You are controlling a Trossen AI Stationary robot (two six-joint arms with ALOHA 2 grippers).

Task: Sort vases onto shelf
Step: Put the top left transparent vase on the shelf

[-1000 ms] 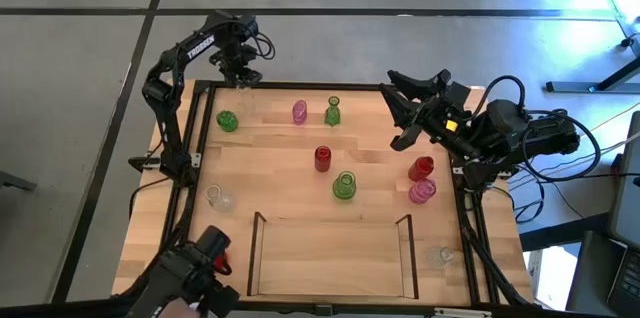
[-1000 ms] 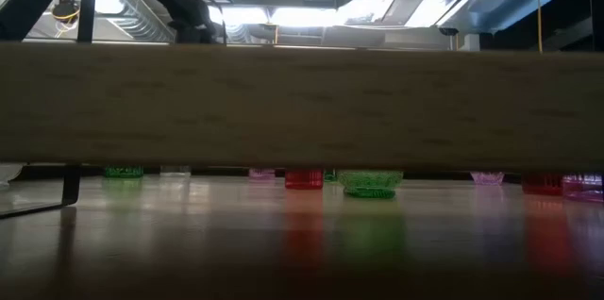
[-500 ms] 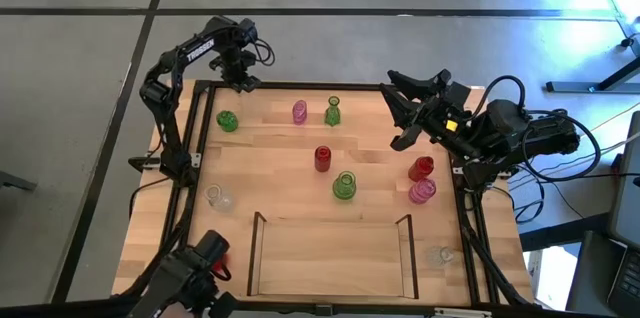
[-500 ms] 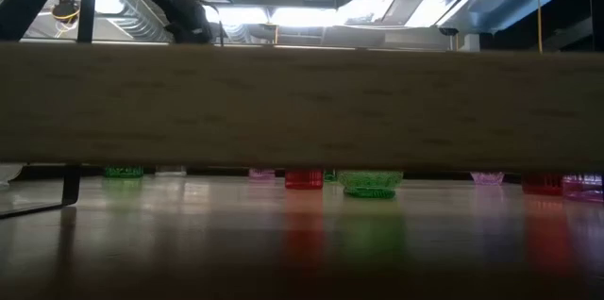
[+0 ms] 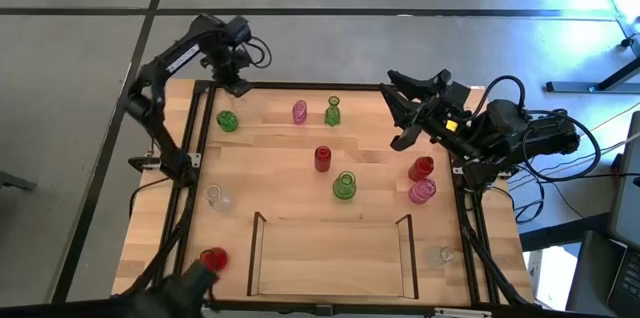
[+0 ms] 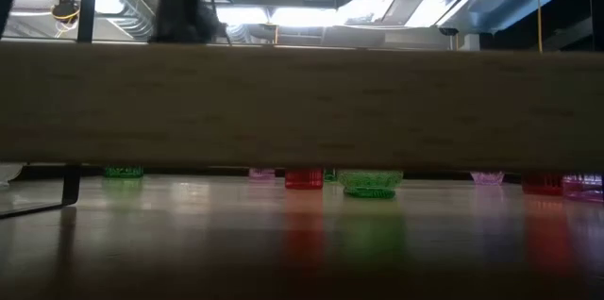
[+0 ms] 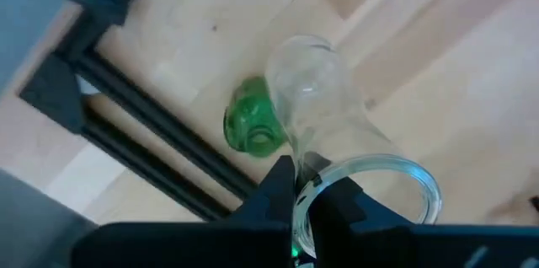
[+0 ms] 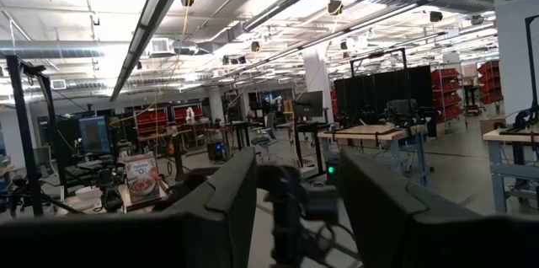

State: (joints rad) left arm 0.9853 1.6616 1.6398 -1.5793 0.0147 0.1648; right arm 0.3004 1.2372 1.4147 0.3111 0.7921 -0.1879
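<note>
My left gripper (image 5: 236,82) hangs over the table's far left corner, pointing down, shut on a clear vase (image 7: 324,108). Below it stands a squat green vase (image 7: 253,125) (image 5: 227,120). Other vases stand on the table: pink (image 5: 299,111), green (image 5: 332,112), red (image 5: 322,158), green (image 5: 344,185), red (image 5: 421,168), pink (image 5: 422,191), clear (image 5: 218,197), clear (image 5: 440,255) and red (image 5: 213,258). The shelf (image 5: 256,258) lies at the near edge. My right gripper (image 5: 396,108) is raised at the far right, open, with nothing between its fingers. My left gripper pinches the clear vase's rim (image 7: 337,167), one finger inside the mouth and one outside. The fingers come from above, pointing down. The vase hangs below them, mouth up and a little tilted, lifted clear of the table.
A black frame (image 5: 190,173) runs around the tabletop. In the low view a wooden board (image 6: 302,102) blocks most of the scene; only vase bases show under it. A dark shape (image 5: 185,288) sits at the near left corner.
My left gripper has risen above the far left corner and shifted a little toward the table's left edge, its elbow swinging outward. The dark shape at the near left corner has drawn back toward the near edge, and a red vase now stands uncovered there.
</note>
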